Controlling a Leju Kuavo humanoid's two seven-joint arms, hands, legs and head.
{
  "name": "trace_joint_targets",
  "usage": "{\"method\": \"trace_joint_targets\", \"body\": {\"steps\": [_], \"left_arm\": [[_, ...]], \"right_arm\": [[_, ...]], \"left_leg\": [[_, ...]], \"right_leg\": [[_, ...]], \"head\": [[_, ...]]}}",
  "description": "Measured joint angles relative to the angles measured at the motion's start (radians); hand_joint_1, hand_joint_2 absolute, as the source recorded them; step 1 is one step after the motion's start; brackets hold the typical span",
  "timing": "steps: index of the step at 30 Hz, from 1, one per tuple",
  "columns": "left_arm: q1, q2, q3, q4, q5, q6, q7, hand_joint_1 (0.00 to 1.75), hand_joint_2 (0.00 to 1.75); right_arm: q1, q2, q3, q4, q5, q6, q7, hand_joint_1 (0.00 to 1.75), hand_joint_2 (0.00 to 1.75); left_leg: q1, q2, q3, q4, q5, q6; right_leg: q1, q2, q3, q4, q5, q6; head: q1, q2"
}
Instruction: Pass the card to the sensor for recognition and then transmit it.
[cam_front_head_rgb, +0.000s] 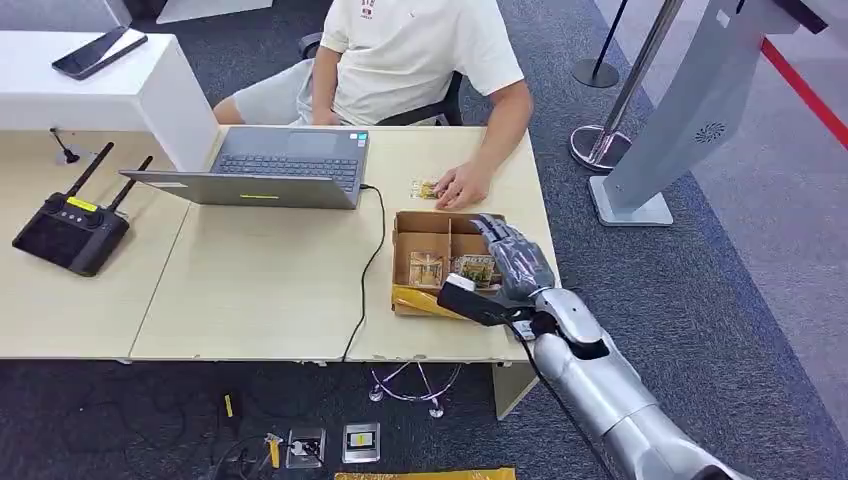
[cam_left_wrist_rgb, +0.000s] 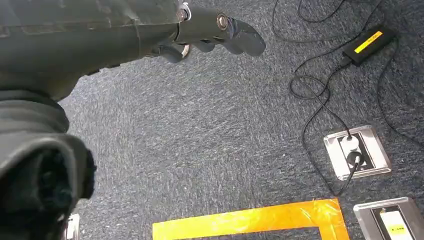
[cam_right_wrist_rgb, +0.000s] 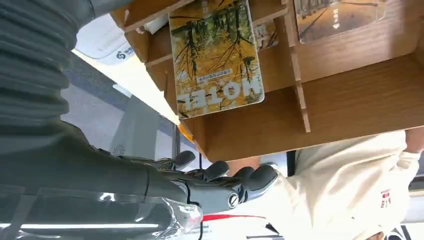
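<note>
The right hand (cam_front_head_rgb: 512, 262) is seen in the head view above the right side of a compartmented wooden box (cam_front_head_rgb: 404, 262) on the table (cam_front_head_rgb: 260, 290). Its fingers are stretched forward and slightly apart, and nothing is held in them. In the right wrist view the same hand (cam_right_wrist_rgb: 220, 182) is shown with its fingers (cam_right_wrist_rgb: 260, 176) extended just off the box's edge, clear of the card.

A card (cam_right_wrist_rgb: 216, 55) printed with yellow trees and the word HOTEL lies in one compartment of the box (cam_right_wrist_rgb: 350, 95), against a divider. In the head view this card (cam_front_head_rgb: 476, 268) is partly covered by the hand. A second card (cam_front_head_rgb: 428, 268) lies in the neighbouring compartment, and a further card (cam_right_wrist_rgb: 340, 17) is seen in the compartment next to it in the wrist view.

A person in a light T-shirt (cam_front_head_rgb: 420, 50) sits behind the table, with one hand (cam_front_head_rgb: 462, 186) resting on the table just beyond the box, beside a small card (cam_front_head_rgb: 424, 189).

An open laptop (cam_front_head_rgb: 270, 165) stands left of the box, its cable (cam_front_head_rgb: 368, 270) trailing over the table's front edge. A black device with two antennas (cam_front_head_rgb: 70, 230) lies far left.

The left hand (cam_left_wrist_rgb: 215, 32) is seen over grey carpet (cam_left_wrist_rgb: 200, 140); its fingers are stretched out, with nothing in them. Cables, a floor socket (cam_left_wrist_rgb: 356, 152) and orange tape (cam_left_wrist_rgb: 250, 220) lie on the carpet.
</note>
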Motion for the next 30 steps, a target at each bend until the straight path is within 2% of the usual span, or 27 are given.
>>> {"method": "trace_joint_targets", "body": {"steps": [4, 5, 6, 7, 8, 17, 30], "left_arm": [[0.000, 0.000, 0.000, 0.000, 0.000, 0.001, 0.000, 0.00, 0.00], [0.000, 0.000, 0.000, 0.000, 0.000, 0.001, 0.000, 0.00, 0.00], [0.000, 0.000, 0.000, 0.000, 0.000, 0.002, 0.000, 0.00, 0.00], [0.000, 0.000, 0.000, 0.000, 0.001, 0.002, 0.000, 0.00, 0.00], [0.000, 0.000, 0.000, 0.000, 0.001, 0.003, 0.000, 0.00, 0.00], [0.000, 0.000, 0.000, 0.000, -0.005, 0.010, 0.000, 0.00, 0.00], [0.001, 0.000, 0.000, 0.000, -0.003, 0.011, 0.000, 0.00, 0.00]], "right_arm": [[0.000, 0.003, 0.001, 0.000, 0.000, 0.005, 0.000, 0.00, 1.75], [0.000, 0.003, 0.001, 0.000, 0.000, 0.006, 0.000, 0.14, 1.75], [0.000, 0.003, 0.001, 0.000, 0.001, 0.010, 0.000, 0.14, 1.75], [0.000, 0.003, 0.002, 0.000, 0.001, 0.013, 0.000, 1.69, 1.75], [0.000, 0.003, 0.002, 0.000, 0.001, 0.016, 0.000, 1.75, 1.75], [0.000, 0.003, 0.012, -0.016, -0.006, 0.096, 0.003, 1.75, 1.75], [-0.001, 0.002, 0.012, -0.025, -0.016, 0.100, 0.002, 1.75, 1.75]], "left_leg": [[0.000, 0.000, 0.000, 0.000, 0.000, 0.000], [0.000, 0.000, 0.000, 0.000, 0.000, 0.000], [0.000, 0.000, 0.000, 0.000, 0.000, 0.000], [0.000, 0.000, 0.000, 0.000, 0.000, 0.000], [0.000, 0.000, 0.000, 0.000, 0.000, 0.000], [0.000, 0.000, 0.000, 0.000, 0.000, 0.000], [0.000, 0.000, 0.000, 0.000, 0.000, 0.000]], "right_leg": [[0.000, 0.000, 0.000, 0.000, 0.000, 0.000], [0.000, 0.000, 0.000, 0.000, 0.000, 0.000], [0.000, 0.000, 0.000, 0.000, 0.000, 0.000], [0.000, 0.000, 0.000, 0.000, 0.000, 0.000], [0.000, 0.000, 0.000, 0.000, 0.000, 0.000], [0.000, 0.000, 0.000, 0.000, 0.000, 0.000], [0.000, 0.000, 0.000, 0.000, 0.000, 0.000]], "head": [[0.000, 0.000], [0.000, 0.000], [0.000, 0.000], [0.000, 0.000], [0.000, 0.000], [0.000, 0.000], [0.000, 0.000]]}}
